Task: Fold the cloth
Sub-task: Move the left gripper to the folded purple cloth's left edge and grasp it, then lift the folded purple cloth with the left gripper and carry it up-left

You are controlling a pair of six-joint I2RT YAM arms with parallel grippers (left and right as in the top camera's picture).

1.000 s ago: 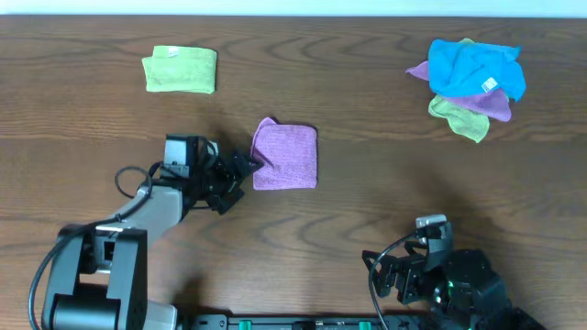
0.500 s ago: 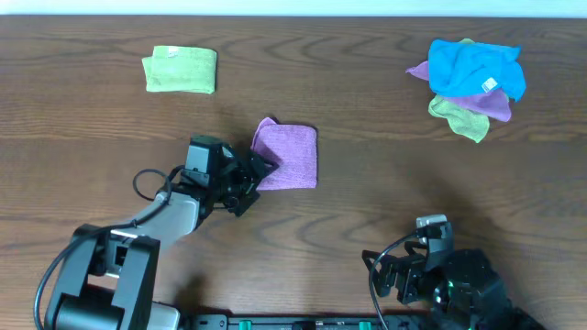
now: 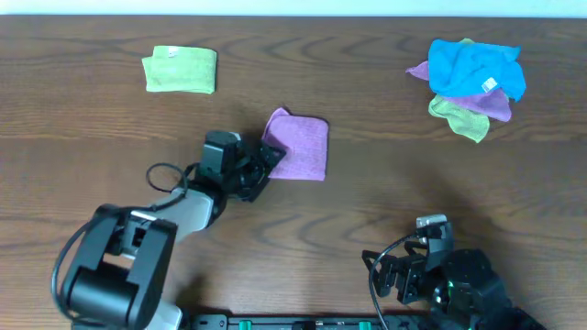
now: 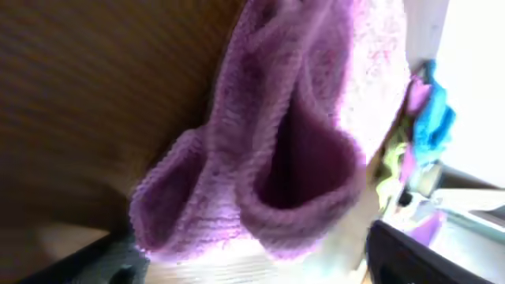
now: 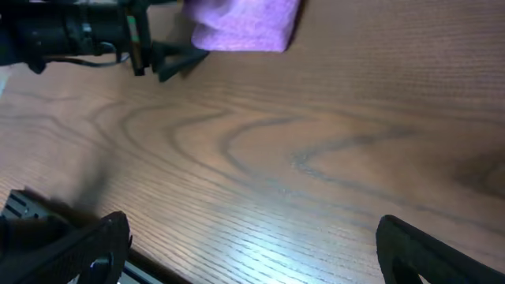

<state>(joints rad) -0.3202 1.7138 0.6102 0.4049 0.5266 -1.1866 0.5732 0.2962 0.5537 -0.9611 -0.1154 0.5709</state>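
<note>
A folded purple cloth (image 3: 303, 147) lies on the table near the middle. My left gripper (image 3: 266, 165) is at its left edge. In the left wrist view the cloth (image 4: 300, 118) fills the middle of the frame, and its rolled folded edge lies between the jaws of my left gripper (image 4: 252, 268), which stand wide apart. My right gripper (image 3: 404, 266) is open and empty high over the table's front right, far from the cloth. The right wrist view shows its open gripper (image 5: 252, 252) over bare wood, with the cloth (image 5: 245, 24) and left arm (image 5: 79, 31) at the top.
A folded green cloth (image 3: 180, 71) lies at the back left. A heap of blue, purple and green cloths (image 3: 472, 82) lies at the back right. The table is dark wood (image 3: 385, 183).
My left gripper has moved right and a little toward the back, and the purple cloth has slid that way with it. The right arm has not moved.
</note>
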